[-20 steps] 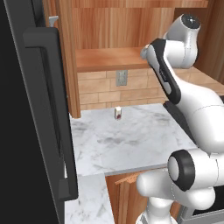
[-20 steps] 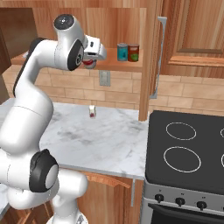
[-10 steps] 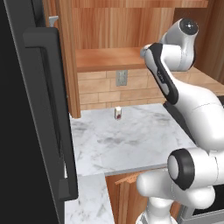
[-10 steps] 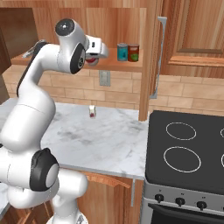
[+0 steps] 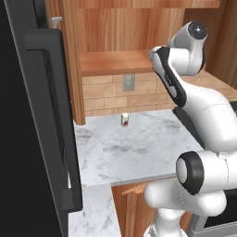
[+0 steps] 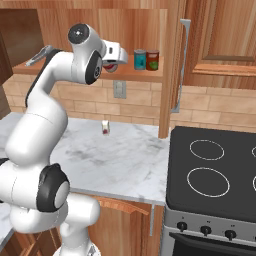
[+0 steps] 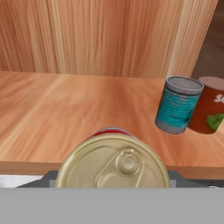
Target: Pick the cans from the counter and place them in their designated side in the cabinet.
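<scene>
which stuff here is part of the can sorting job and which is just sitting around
Part of the job:
- teal can, on the cabinet shelf
- red can, touching the teal can
- gold-lidded can in the tool
- marble counter

Just lying about:
- small white container on the counter
- black stovetop
- wall outlet

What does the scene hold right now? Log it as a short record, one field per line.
held item: red can with gold pull-tab lid, in the gripper
gripper position: at the front edge of the cabinet shelf
already on shelf: teal can and red can with green label, side by side at the right end
on the counter: small white container near the wall
</scene>
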